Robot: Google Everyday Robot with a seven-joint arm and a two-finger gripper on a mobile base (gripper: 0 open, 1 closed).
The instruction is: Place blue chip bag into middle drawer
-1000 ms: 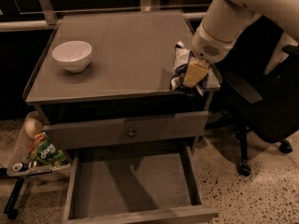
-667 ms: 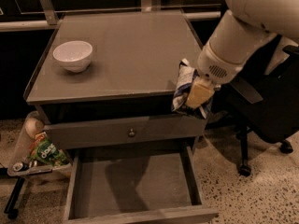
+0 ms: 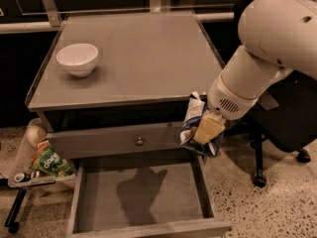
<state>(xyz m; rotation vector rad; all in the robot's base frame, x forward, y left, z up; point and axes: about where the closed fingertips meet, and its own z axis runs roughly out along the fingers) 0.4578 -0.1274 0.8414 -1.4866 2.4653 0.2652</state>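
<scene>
My gripper [image 3: 207, 131] is shut on the blue chip bag [image 3: 192, 121], a crinkly dark blue and white bag that hangs upright from the yellowish fingers [image 3: 209, 128]. It is in the air at the cabinet's front right corner, in front of the closed drawer front [image 3: 114, 141] with the round knob and above the right side wall of the open middle drawer [image 3: 141, 198]. The drawer is pulled out, its flat grey floor bare with the arm's shadow on it. The white arm [image 3: 267, 58] reaches in from the upper right.
A white bowl [image 3: 77, 59] stands at the left of the grey cabinet top [image 3: 138, 53]. A green snack packet [image 3: 49, 162] and other items lie on a low tray at the left. A black office chair [image 3: 282, 128] stands at the right on speckled floor.
The gripper has carried the blue chip bag off the front edge of the cabinet top, forward and down, to in front of the drawer front above the open drawer's right side.
</scene>
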